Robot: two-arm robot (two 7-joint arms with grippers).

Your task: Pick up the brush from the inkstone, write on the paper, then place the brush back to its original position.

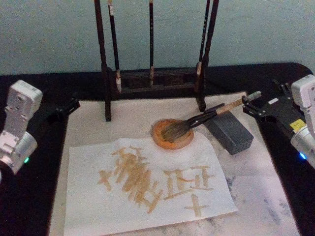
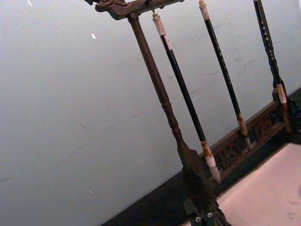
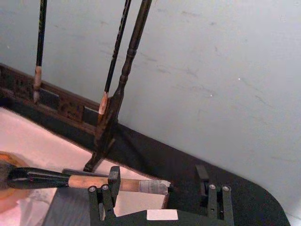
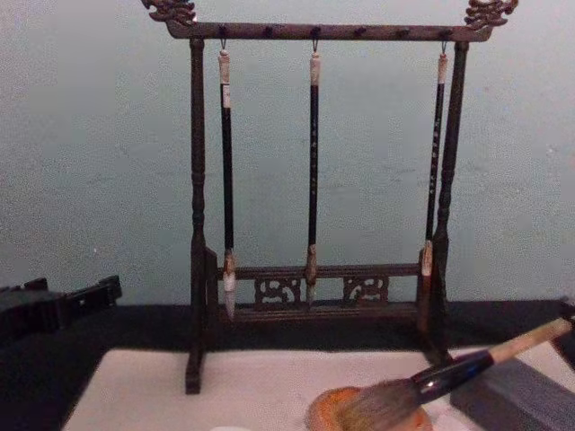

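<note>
The brush (image 1: 206, 118) lies slanted, its bushy tuft resting in the round orange inkstone (image 1: 172, 134) and its tan handle propped on a grey block (image 1: 229, 132). My right gripper (image 1: 252, 104) is open at the handle's far end. In the right wrist view the handle tip (image 3: 150, 186) lies between the two spread fingers (image 3: 113, 181), and no grip shows. The paper (image 1: 98, 206), a white sheet, lies in front of the inkstone and carries several tan brush strokes. My left gripper (image 1: 66, 108) is parked at the table's left edge, away from everything.
A dark wooden brush stand (image 1: 152, 81) with three slim hanging brushes (image 4: 314, 171) stands behind the inkstone. A large off-white mat (image 1: 266, 196) lies under the paper on the black table (image 1: 29, 196). The wall rises close behind the stand.
</note>
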